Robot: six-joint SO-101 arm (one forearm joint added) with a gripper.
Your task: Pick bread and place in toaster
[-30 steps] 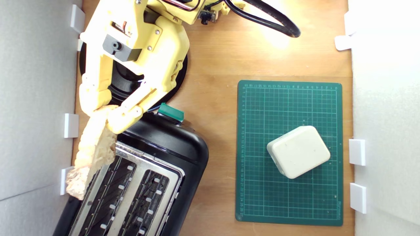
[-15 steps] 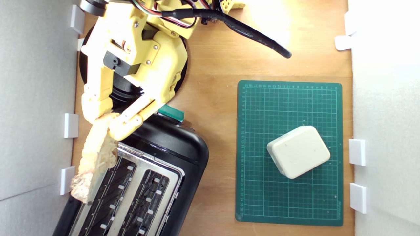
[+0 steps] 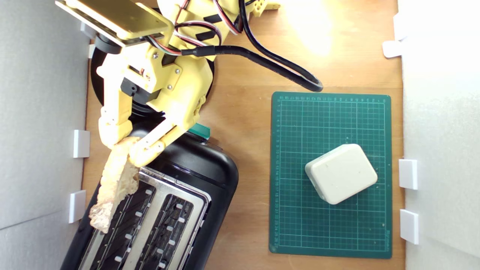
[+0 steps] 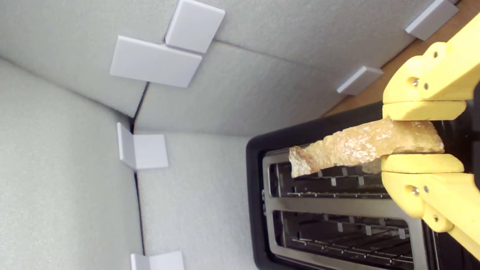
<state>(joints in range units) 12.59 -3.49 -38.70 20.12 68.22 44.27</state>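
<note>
1. Toaster (image 3: 165, 210) at the near edge of the exterior view, on that view's left side, black body, silver top, two long slots with wire guides, both slots with nothing in them. Sits diagonal on the wooden table (image 3: 243, 75).
2. Bread (image 3: 114, 183) held edge-on above the toaster's outer slot, the one nearer the exterior view's left; its free end hangs over the silver rim, not yet down in the slot. Wrist view shows the slice (image 4: 360, 146) lying along that slot, above the wire guides, apart from them.
3. Gripper (image 3: 125, 148) pinching the far end of the bread, yellow fingers (image 4: 422, 163) pressed on both flat faces of the slice.
4. Green cutting mat (image 3: 300, 232) on the exterior view's right, well apart from the toaster. Cream-white block (image 3: 340, 173) lies on it, slightly rotated.
5. Teal lever (image 3: 200, 130) at the toaster's far end, partly covered by the arm.
6. Round black plate (image 3: 98, 84) farther back, mostly hidden under the yellow arm.
7. Black cable (image 3: 285, 69) loops from the arm over the table toward the mat's far edge.
8. Grey foam walls (image 3: 37, 150) with white clips (image 3: 81, 143) on both sides.
</note>
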